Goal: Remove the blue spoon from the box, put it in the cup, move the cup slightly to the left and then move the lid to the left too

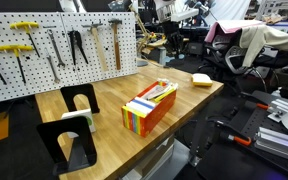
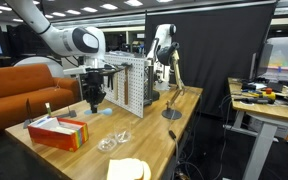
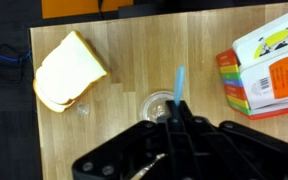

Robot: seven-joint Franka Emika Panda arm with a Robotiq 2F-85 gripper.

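Observation:
In the wrist view my gripper (image 3: 176, 110) is shut on the blue spoon (image 3: 179, 80), whose blue end sticks out past the fingertips. Just beyond the fingertips, a clear round cup (image 3: 155, 102) stands on the wooden table. The spoon end is over the cup's rim. The rainbow-striped box (image 3: 269, 60) lies to the right of the cup. In an exterior view the gripper (image 2: 94, 102) hangs well above the table, behind the box (image 2: 59, 131). Two clear pieces (image 2: 114, 139) lie near the box; I cannot tell which is the lid. The box (image 1: 149, 105) also shows mid-table.
A stack of white bread slices (image 3: 69, 70) lies left of the cup, near the table edge (image 3: 32, 100); it shows in both exterior views (image 1: 201, 79) (image 2: 129, 170). A pegboard with tools (image 1: 54, 45) backs the table. Two black stands (image 1: 69, 130) sit at one end.

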